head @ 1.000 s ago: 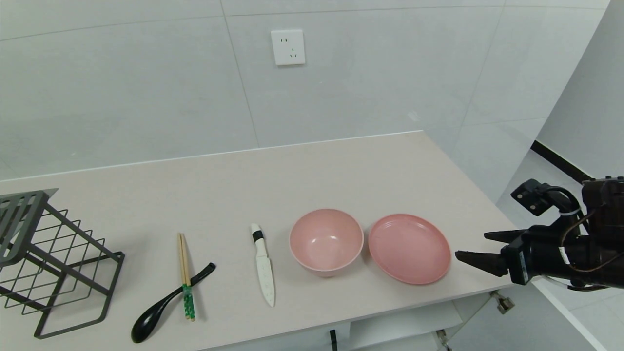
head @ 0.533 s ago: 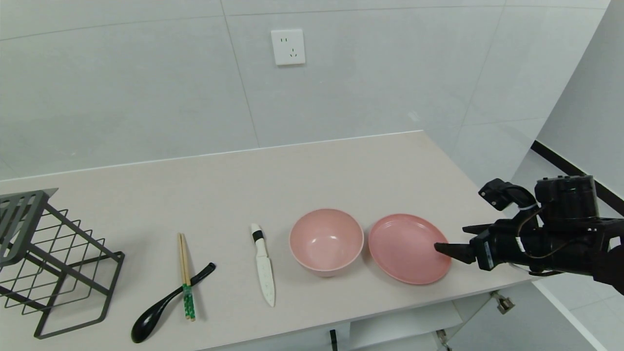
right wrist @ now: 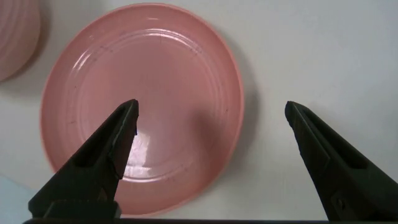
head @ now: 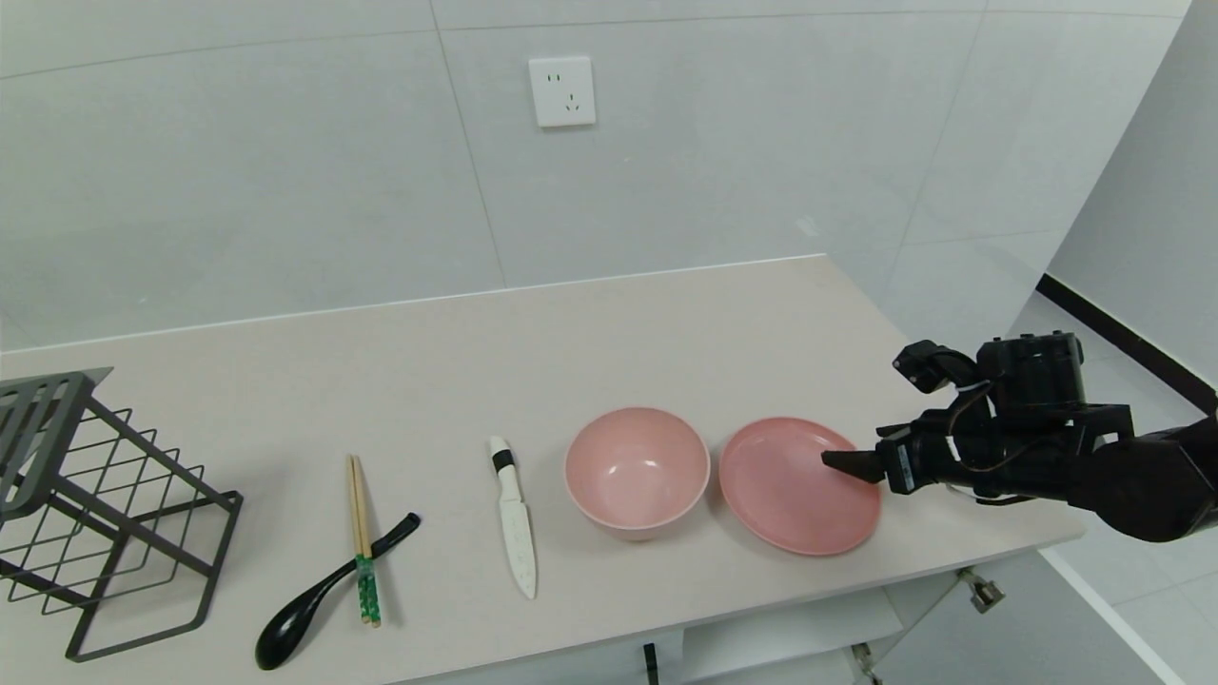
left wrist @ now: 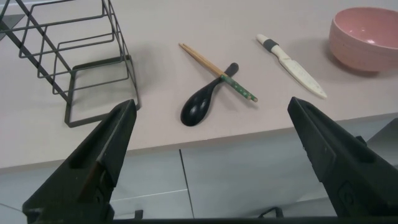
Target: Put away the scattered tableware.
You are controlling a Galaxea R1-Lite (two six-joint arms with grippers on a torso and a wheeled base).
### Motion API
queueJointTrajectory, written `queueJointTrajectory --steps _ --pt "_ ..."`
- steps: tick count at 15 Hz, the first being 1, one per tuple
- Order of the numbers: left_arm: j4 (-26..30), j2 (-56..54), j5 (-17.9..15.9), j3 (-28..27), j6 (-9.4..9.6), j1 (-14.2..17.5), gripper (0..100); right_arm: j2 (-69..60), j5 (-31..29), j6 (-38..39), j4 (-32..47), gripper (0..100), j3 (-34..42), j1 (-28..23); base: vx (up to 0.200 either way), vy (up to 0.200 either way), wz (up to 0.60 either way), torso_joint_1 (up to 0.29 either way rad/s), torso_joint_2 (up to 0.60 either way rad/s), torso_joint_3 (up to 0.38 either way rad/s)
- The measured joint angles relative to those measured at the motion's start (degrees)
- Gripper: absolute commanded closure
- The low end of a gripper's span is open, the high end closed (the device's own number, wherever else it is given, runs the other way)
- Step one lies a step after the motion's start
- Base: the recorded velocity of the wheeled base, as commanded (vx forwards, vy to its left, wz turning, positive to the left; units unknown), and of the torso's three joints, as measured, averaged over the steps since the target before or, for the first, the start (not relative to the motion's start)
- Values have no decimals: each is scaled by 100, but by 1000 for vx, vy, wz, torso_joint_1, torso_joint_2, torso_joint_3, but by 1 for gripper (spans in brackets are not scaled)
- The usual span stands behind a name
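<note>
Pink and shallow, a round plate [head: 790, 490] is seen lying on the pale beige desk [head: 571, 333] directly beneath the right claw [head: 850, 449]. That claw's jaws are spread wide: one finger is held over the plate's inner surface and the other over bare desk beyond the rim. No contact with the plate can be made out. Just past the plate, on the side away from the right claw, a round pink bowl [head: 637, 468] is set upright, its rim just beside the plate's. Farther off the same way, a white knife with a black band [head: 514, 518] is laid flat. Beyond it, a pair of wooden chopsticks with green ends [head: 363, 538] is crossed over the handle of a black spoon [head: 282, 639]. The left claw [left wrist: 210, 102] is held wide open off the desk's front edge, with spoon and chopsticks framed ahead between its fingers. A dark wire rack [head: 48, 388] is placed ahead of it to one side, well apart from the right claw.
</note>
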Motion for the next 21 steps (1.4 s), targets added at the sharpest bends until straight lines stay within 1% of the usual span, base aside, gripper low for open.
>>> queueJointTrajectory --steps 2,7,13,16,17,21 --pt "0 0 0 0 0 0 0 250 -2 22 -137 0 -201 -34 0 0 0 0 0 0" --pt "0 0 0 0 -2 0 0 514 1 24 -169 0 -179 22 0 0 0 0 0 0" --pt "0 0 0 0 0 -4 0 532 -10 148 -176 0 -66 490 0 0 0 0 0 0" --pt "0 0 0 0 0 2 0 547 -16 180 -197 0 -17 545 0 0 0 0 0 0" --pt "0 0 1 0 0 2 0 547 -13 182 -204 100 9 545 0 0 0 0 0 0" --pt "0 0 0 0 0 0 0 550 -115 202 -158 100 61 528 0 0 0 0 0 0"
